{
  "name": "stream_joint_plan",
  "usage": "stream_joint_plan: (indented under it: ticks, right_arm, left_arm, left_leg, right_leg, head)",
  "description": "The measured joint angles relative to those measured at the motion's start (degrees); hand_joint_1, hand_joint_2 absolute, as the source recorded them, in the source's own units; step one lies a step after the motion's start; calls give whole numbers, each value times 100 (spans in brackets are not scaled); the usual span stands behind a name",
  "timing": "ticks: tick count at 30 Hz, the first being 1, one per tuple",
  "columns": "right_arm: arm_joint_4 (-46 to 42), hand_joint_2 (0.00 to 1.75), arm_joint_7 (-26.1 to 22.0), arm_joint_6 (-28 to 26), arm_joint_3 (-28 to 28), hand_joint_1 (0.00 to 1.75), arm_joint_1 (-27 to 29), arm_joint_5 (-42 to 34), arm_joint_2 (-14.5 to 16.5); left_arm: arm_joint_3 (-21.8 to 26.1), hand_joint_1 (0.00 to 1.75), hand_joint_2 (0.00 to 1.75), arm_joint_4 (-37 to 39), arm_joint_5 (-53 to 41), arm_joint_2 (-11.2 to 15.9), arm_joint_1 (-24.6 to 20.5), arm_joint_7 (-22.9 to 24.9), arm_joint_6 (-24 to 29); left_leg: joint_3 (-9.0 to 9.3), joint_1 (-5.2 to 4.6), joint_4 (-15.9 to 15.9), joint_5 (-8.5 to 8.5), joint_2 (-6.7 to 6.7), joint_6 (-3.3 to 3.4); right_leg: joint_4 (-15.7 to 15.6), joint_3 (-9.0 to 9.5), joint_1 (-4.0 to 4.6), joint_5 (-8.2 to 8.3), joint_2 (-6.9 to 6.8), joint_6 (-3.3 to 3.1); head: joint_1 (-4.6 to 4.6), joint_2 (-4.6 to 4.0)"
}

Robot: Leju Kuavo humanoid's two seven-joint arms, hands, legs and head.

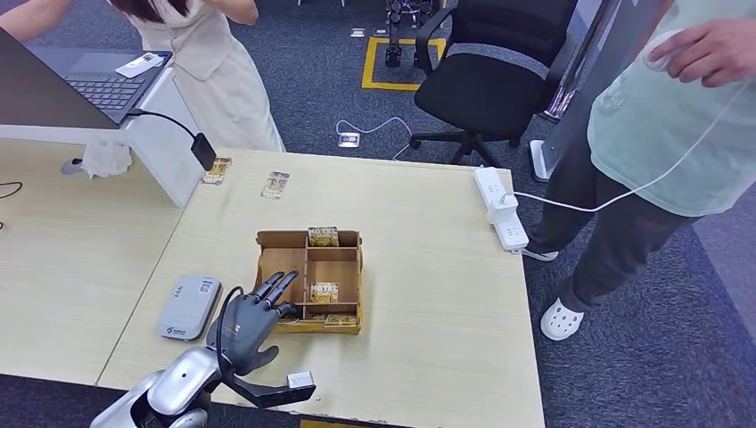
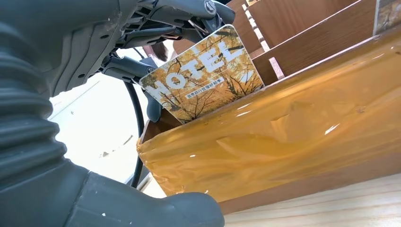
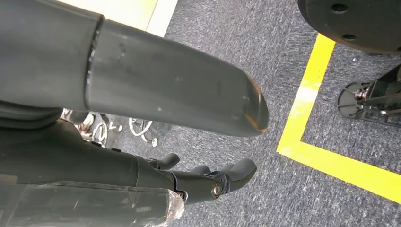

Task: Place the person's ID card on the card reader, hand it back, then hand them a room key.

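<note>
Fingers [image 2: 189,14] on hotel key card [image 2: 203,71]

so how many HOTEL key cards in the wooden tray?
4: back compartment, centre compartment, two in the front strip of the wooden tray. The robot hand may hide more.

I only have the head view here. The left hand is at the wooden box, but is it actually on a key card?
Observer: Yes. In the left wrist view the left hand's fingers touch the top edge of a HOTEL card standing in the wooden box.
Operator: Where is the right hand?
Observer: The right hand hangs over grey carpet near a yellow floor line, holding nothing.
</note>
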Motion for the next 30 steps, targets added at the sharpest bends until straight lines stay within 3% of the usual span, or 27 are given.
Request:
stream_joint_plan:
  ticks: [30]
  right_arm:
    - [-268,0,308,48,398,0,224,-457,0]
  left_arm:
    - [37,0,175,-61,95,48,115,-59,-19]
  left_leg:
    - [0,1,0,0,0,0]
  right_leg:
    - [0,0,0,0,0,0]
  head:
    - [0,0]
